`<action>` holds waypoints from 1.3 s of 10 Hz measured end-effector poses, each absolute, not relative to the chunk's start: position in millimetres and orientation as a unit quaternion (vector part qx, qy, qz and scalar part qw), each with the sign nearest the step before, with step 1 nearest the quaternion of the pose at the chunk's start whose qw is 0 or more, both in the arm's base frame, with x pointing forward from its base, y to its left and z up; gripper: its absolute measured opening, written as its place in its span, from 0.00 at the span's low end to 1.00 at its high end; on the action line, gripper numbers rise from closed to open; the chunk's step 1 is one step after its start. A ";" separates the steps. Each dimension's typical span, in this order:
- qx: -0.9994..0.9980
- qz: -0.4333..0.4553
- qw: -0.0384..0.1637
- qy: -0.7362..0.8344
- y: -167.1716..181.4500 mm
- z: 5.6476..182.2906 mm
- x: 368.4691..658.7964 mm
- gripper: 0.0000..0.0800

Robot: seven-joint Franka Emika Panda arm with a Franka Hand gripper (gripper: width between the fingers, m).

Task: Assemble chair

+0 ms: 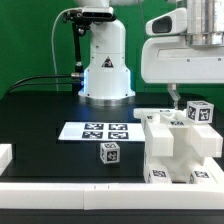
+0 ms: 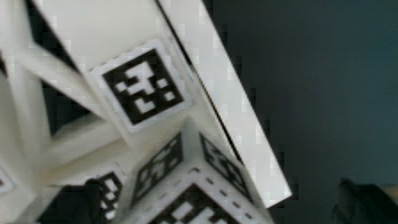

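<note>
Hand (image 1: 172,98) hangs close above the chair (image 1: 168,140).

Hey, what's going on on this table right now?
The robot arm's two-finger gripper hangs close over the chunky white chair of tagged bars and slabs, at the exterior view's right. It is open and grips nothing. The flat white marker board and a small white tagged cube lie apart from it on the black table.
</note>
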State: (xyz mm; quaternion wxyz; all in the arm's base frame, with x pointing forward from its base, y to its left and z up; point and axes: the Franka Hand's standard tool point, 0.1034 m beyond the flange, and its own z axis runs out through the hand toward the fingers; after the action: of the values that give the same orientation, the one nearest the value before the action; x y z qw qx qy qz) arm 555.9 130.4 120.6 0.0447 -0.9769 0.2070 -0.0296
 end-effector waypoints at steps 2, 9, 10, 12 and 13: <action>-0.994 -0.032 0.034 0.102 129.4 120.3 555.3 0.81; -0.996 -0.032 0.021 0.081 128.6 119.5 555.7 0.35; -0.989 -0.032 0.024 0.145 128.5 119.6 556.1 0.35; -0.965 -0.040 0.033 0.257 127.7 118.7 556.3 0.35; -0.945 -0.037 0.038 0.324 128.0 118.9 556.2 0.35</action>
State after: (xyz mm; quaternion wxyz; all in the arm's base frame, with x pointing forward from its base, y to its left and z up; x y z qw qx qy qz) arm 556.2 128.0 118.9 0.0385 -0.9447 0.3236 -0.0368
